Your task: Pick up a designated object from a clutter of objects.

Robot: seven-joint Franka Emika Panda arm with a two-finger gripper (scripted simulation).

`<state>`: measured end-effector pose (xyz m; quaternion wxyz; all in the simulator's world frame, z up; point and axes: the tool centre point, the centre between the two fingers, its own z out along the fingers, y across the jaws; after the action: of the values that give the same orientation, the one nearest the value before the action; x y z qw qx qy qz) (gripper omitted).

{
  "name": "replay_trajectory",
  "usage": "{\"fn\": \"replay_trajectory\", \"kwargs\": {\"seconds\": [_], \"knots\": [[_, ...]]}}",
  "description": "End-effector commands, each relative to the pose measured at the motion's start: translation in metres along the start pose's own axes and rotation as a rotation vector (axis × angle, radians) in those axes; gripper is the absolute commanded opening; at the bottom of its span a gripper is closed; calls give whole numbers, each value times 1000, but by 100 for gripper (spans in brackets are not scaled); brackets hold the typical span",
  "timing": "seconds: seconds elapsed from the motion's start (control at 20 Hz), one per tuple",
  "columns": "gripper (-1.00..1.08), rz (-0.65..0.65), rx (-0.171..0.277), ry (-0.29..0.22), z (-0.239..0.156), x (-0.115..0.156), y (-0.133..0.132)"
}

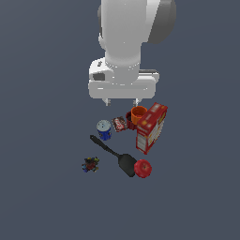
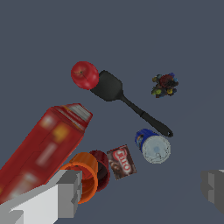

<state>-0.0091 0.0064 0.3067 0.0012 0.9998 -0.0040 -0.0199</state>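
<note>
The designated object, a tiny dark cluster speckled blue, red and yellow (image 1: pixel 90 164), lies apart from the other items toward the exterior view's left; it also shows in the wrist view (image 2: pixel 164 85). My gripper (image 1: pixel 122 101) hangs open and empty well above the clutter, over the orange cup (image 1: pixel 138 114) and small red packet (image 1: pixel 119 124). Its two grey fingers (image 2: pixel 70 192) show wide apart in the wrist view. The cluster is far from the gripper, beyond the blue can (image 1: pixel 104 130) and black spatula (image 1: pixel 115 157).
A red-and-cream box (image 1: pixel 151 127) stands beside the orange cup (image 2: pixel 83 175). A red round thing (image 1: pixel 143 168) sits at the spatula's blade (image 2: pixel 109 86). In the wrist view the blue can (image 2: pixel 153 146), the packet (image 2: pixel 121 162) and the red round thing (image 2: pixel 85 75) show.
</note>
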Motion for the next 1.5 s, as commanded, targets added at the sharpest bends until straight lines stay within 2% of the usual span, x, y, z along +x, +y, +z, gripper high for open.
{"fn": "replay_trajectory", "kwargs": {"seconds": [0.0, 0.45, 0.8, 1.15, 1.45], "knots": [[100, 0, 0, 0, 0, 0, 0], [100, -35, -24, -20, 8, -2, 12], [100, -19, -22, -19, 10, 0, 12], [100, 78, -11, -16, 21, 12, 18], [100, 224, 4, -13, 38, 29, 27]]}}
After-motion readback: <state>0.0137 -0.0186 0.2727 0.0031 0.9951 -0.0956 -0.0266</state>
